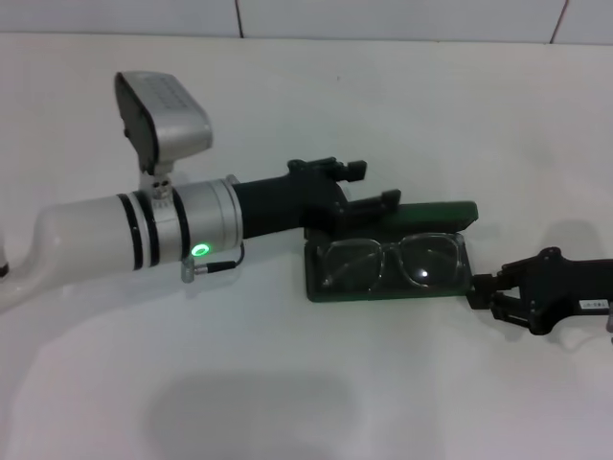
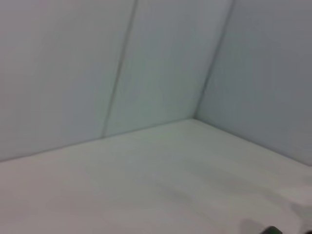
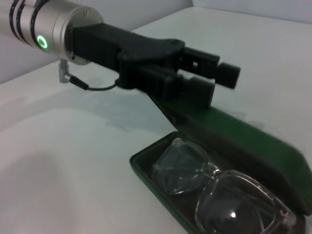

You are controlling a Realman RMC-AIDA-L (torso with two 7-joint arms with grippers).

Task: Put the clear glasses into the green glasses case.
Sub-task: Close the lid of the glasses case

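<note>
The left arm (image 1: 115,240) was a glossy white tube that ended in a silver metal cuff (image 1: 187,230) ringed by three black bands; a small round light (image 1: 199,250) glowed green on the cuff, and a thin black cable (image 1: 222,263) looped from a little metal plug beneath it; a silver-grey camera box (image 1: 163,120) with a dark, dotted face stood on a short bracket above the cuff; the left gripper (image 1: 359,187) was matt black, blocky and angular; the right gripper (image 1: 481,292) was black as well, built of jointed links, with a small white label (image 1: 594,305) on its body.
</note>
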